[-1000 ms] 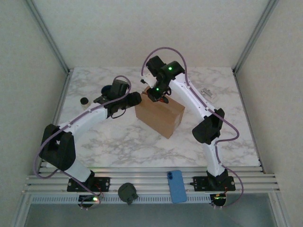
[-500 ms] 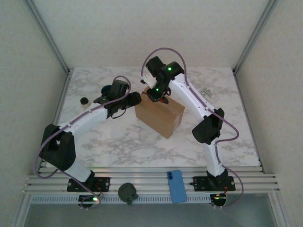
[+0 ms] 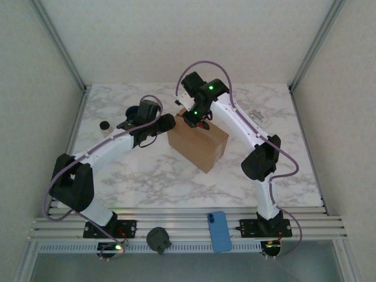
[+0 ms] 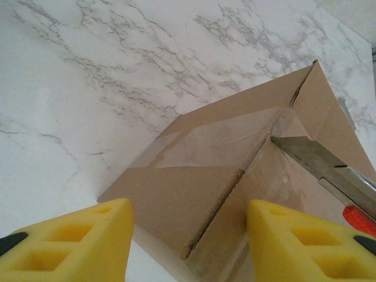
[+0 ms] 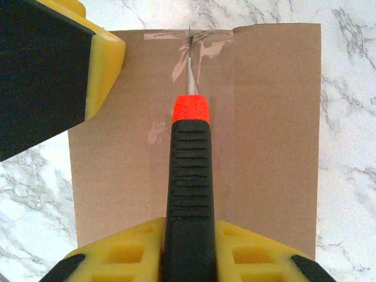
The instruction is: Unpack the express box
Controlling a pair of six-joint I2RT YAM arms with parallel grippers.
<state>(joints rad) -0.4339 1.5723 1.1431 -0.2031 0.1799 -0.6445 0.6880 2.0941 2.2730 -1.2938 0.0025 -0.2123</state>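
A white-veined marble table (image 3: 135, 176) fills the floor of a pale-walled enclosure, with a slatted metal rail along its near edge. The express box (image 3: 198, 143), a plain brown carton, sits a little beyond the table's centre, turned at an angle, its top flaps down and sealed with clear tape (image 4: 217, 141). The two white arms reach in from either side and meet over it. The left gripper (image 4: 188, 247) is at the carton's left end with its yellow fingers (image 4: 64, 241) parted about halfway and one corner of the box between them; whether the pads actually press the cardboard is hard to judge from these angles. The right gripper (image 5: 189, 252) hangs above the box top, its jaws closed around the black ribbed handle of a utility knife (image 5: 189, 176). The knife has an orange-red collar, and its thin blade (image 5: 191, 76) points along the middle seam, the tip meeting the tape at the far edge of the top, where the tape looks torn and wrinkled. A blue phone (image 3: 220, 231) lies on the rail between the arm bases, and a small dark-capped cup (image 3: 105, 126) stands near the table's left edge.
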